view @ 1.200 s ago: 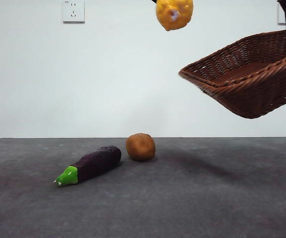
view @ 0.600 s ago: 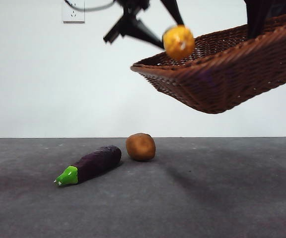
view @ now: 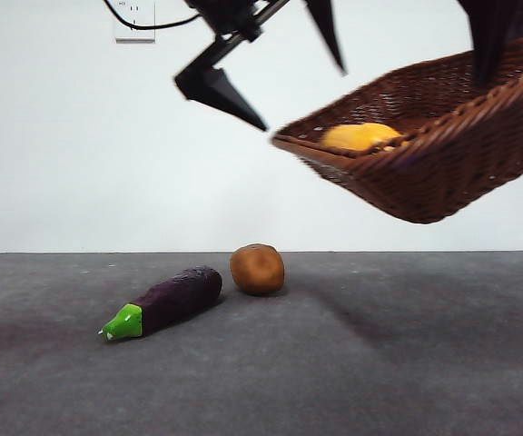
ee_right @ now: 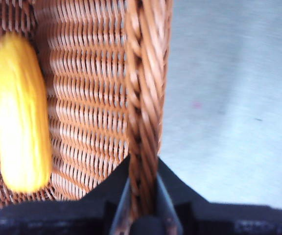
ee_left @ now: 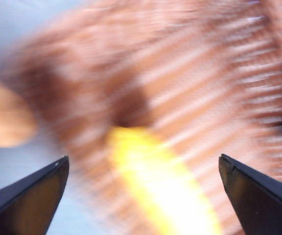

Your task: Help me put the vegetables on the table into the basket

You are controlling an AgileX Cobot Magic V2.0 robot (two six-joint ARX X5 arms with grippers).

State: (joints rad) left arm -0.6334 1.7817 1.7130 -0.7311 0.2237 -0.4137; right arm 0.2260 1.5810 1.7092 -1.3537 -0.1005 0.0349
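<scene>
The left gripper is seen at the upper middle of the front view, jaws spread wide and holding nothing; its two black pointed fingers hang just left of and above the basket. In the left wrist view the same gripper shows its jaws far apart at the lower corners, with a blurred corn cob between and beyond them, lying on blurred wicker.

The right gripper is clamped on the basket rim, one jaw on either side of the braided edge, at the lower middle of the right wrist view. This grip is recorded clearly only there; in the front view just a dark arm is noted at the upper right, over the basket's far side.

The basket is held in the air, tilted, its low edge toward frame centre. The corn cob lies inside it near that low edge; in the right wrist view it is seen lengthwise at the left, smooth and glossy yellow on brown weave.

On the speckled grey table, shown whole only in the front view, a round orange-brown potato rests at centre, and a dark purple eggplant with a green cap lies near its left.
</scene>
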